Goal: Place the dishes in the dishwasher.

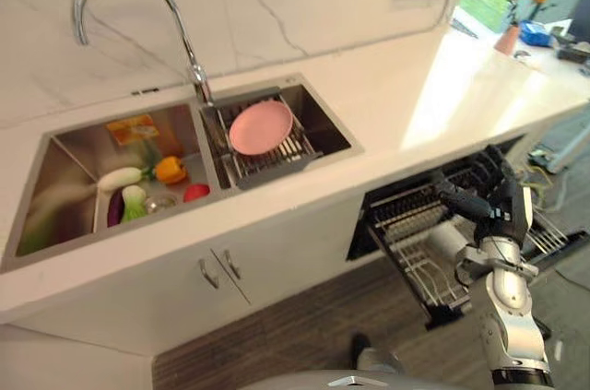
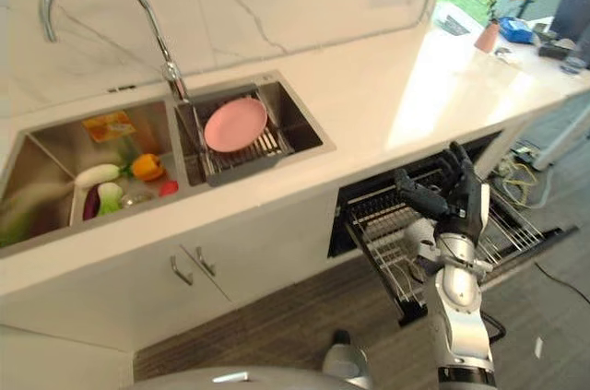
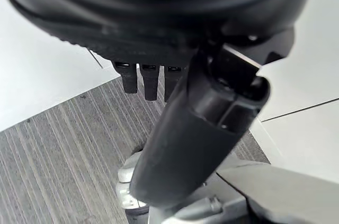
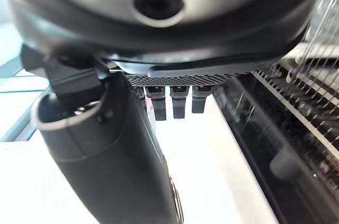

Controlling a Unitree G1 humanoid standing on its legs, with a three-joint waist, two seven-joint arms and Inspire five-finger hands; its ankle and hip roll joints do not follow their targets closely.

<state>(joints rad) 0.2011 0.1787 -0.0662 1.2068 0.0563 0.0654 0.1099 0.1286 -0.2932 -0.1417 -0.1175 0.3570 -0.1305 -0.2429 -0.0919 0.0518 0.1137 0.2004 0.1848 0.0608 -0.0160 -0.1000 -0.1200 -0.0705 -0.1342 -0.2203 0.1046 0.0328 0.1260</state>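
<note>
A pink plate (image 1: 261,126) lies on a wire rack (image 1: 277,155) in the right basin of the steel sink (image 1: 337,128). Under the counter at the right the dishwasher stands open, its wire rack (image 1: 415,224) pulled out. My right hand (image 1: 493,196) is raised above that rack, fingers straight and spread, holding nothing. In the right wrist view the right hand's fingers (image 4: 179,102) point over the white counter beside the rack's wires (image 4: 302,107). The left hand (image 3: 201,128) hangs low over the grey floor, fingers (image 3: 144,81) straight and empty.
The left basin holds toy vegetables (image 1: 138,189) and has an orange sticker on its back wall. A tall curved tap (image 1: 138,3) rises behind the sink. White cupboard doors (image 1: 221,270) sit below the counter. A pink vase (image 1: 507,38) and blue items stand at the counter's far right end.
</note>
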